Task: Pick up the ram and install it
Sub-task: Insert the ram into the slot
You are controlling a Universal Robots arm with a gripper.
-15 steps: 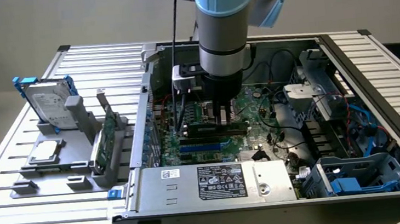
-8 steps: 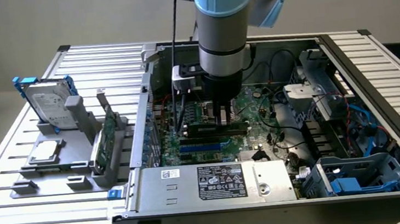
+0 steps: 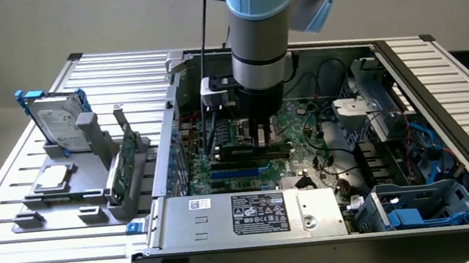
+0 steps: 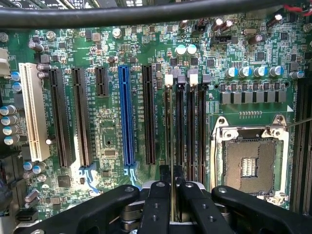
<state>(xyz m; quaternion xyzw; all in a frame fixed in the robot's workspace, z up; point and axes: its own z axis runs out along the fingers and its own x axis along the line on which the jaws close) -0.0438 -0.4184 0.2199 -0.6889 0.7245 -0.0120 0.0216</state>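
Note:
The ram (image 3: 249, 151) is a long thin stick that I hold level just above the motherboard (image 3: 306, 153) inside the open computer case (image 3: 438, 105). My gripper (image 3: 261, 143) points straight down and is shut on the stick's upper edge. In the wrist view the ram (image 4: 168, 131) shows edge-on as a narrow strip running away from my gripper (image 4: 171, 179), whose black fingers (image 4: 158, 204) stand close together on it. It lies along the black memory slots (image 4: 181, 126), over the one nearest the long black expansion slot. I cannot tell whether it touches the slot.
On the exterior view's left, a grey holder (image 3: 86, 204) carries a hard drive with blue rails (image 3: 57, 119), a green expansion card (image 3: 125, 158) and a processor chip (image 3: 52, 178). The power supply (image 3: 251, 214) fills the left and middle of the case's front. The bare processor socket (image 4: 251, 163) lies beside the memory slots.

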